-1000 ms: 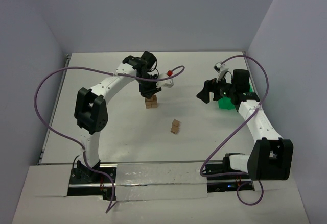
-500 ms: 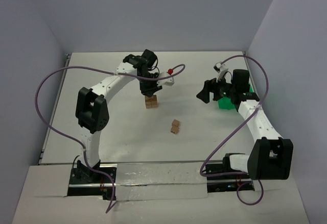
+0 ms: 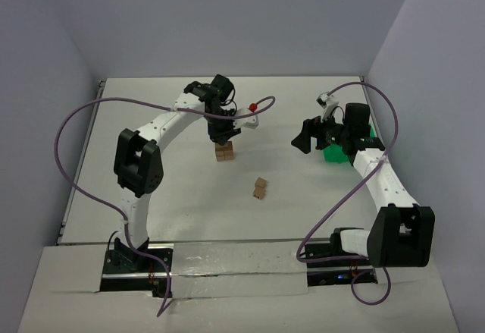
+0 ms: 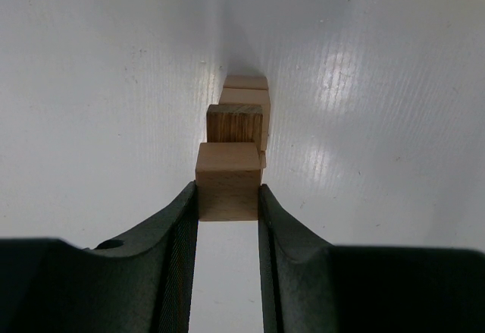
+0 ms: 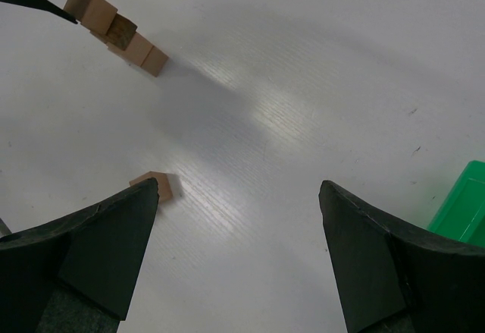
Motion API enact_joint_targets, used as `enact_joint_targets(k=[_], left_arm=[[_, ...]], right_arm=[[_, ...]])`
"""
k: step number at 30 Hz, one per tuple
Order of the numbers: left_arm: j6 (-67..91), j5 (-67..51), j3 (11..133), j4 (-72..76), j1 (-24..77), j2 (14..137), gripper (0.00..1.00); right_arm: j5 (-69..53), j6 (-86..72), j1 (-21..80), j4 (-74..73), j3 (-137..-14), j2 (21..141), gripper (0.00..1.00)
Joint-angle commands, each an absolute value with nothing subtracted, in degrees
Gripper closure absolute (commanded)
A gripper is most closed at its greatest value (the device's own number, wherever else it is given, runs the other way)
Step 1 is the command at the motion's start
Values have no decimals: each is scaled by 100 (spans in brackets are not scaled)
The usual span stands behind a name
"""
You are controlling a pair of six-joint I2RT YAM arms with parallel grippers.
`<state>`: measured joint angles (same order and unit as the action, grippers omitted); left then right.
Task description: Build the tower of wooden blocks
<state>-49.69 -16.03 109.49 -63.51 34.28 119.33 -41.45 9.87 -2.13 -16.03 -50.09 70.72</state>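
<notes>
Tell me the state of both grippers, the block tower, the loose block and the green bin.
Left gripper: shut on the top block, over the tower.
Top block: gripped between the fingers, not yet released.
Wood block tower: standing, blocks slightly misaligned.
Loose block: lying apart, untouched.
Right gripper: open, empty.
Green bin: upright, contents not visible.

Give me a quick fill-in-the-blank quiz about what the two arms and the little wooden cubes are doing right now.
1. The left gripper holds a cube at the top of the tower, while the right gripper holds ____.
2. The right gripper's jaws stand wide ____.
3. The bin beside the right gripper is ____ in colour.

Missing words: nothing; open; green.
</notes>
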Motion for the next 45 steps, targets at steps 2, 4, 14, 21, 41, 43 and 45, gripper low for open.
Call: enact_joint_targets(k=[2, 4, 14, 21, 41, 43, 45], left_arm=[[-4913, -1600, 11109, -6330, 3393, 11962, 63], [-4922, -1600, 11116, -6337, 3393, 11962, 61], [-4931, -1629, 11106, -6349, 3396, 11918, 39], [-4859, -1750, 11395, -6453, 3393, 11872, 27], [-4883, -4446, 9927, -6732, 2478, 8917, 24], [-4930, -4859, 9624, -6697, 2286, 8683, 24], [-4917, -5060, 9461, -6640, 2153, 8560, 24]], right_arm=[[-4245, 905, -229, -1369, -4992, 7093, 7], [-4245, 905, -222, -1365, -4999, 7108, 7], [-4283, 911, -226, -1392, -5016, 7151, 7], [-4225, 998, -147, -1479, -5055, 7110, 7], [-3670, 6941, 2418, -4979, -6407, 7944, 13], [-3639, 7384, 2672, -5023, -6412, 8112, 14], [-3511, 7737, 2861, -5010, -6421, 8284, 14]])
